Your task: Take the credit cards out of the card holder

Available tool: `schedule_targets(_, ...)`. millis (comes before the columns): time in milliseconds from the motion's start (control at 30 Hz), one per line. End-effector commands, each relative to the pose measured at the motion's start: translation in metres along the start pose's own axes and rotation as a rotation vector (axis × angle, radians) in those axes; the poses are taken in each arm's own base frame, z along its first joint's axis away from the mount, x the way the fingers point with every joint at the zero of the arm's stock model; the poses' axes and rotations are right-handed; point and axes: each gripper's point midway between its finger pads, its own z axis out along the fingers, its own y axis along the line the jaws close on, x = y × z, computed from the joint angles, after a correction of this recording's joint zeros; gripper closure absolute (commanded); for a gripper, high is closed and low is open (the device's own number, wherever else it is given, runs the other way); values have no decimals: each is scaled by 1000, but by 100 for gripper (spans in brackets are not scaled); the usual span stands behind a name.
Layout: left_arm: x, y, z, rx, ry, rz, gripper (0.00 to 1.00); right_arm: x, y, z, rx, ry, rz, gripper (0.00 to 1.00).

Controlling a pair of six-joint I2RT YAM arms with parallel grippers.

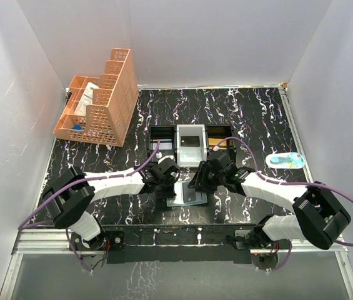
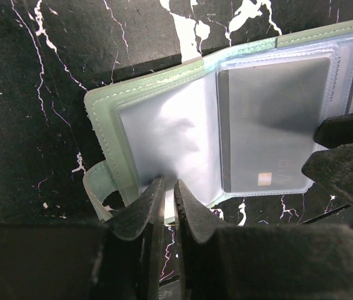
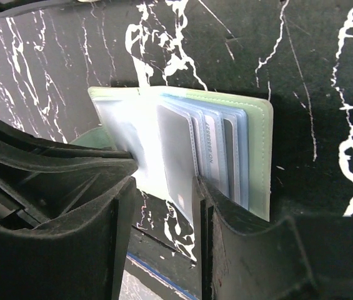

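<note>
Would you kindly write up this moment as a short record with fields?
Holder: grey-green bifold card holder, lying open on the black marble table
Cards: dark card in a clear sleeve, not yet out
Left hand: pinched shut on an edge of the holder
Right hand: open, jaws either side of a sleeve leaf
Behind: black-and-white tray

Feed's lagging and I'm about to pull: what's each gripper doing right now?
Left gripper: closed, pinching the card holder by its edge.
Right gripper: open, jaws either side of a card sleeve, not clamped.
</note>
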Motion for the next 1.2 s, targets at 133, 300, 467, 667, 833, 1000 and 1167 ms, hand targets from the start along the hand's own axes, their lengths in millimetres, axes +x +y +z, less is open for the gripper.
schedule_targets(133,6,16,6,-69,19,15,90,0,47,-7,-181,25,-10,62)
schedule_targets(300,4,15,5,-68,18,19,90,-1,52,-10,-197,25,-18,63)
schedule_targets(467,2,13,5,-71,19,28,90,3,58,-11,-219,58,-28,64)
schedule_targets(667,0,12,4,-68,14,29,90,2,58,-14,-213,56,-30,64)
schedule_targets(833,1,12,4,-65,13,25,90,4,55,-11,-202,68,-38,63)
schedule_targets(1000,0,13,3,-72,9,25,90,8,63,-6,-243,105,-44,63)
schedule_targets(1167,-2,18,-4,-89,-14,14,89,6,78,-5,-299,122,-54,62)
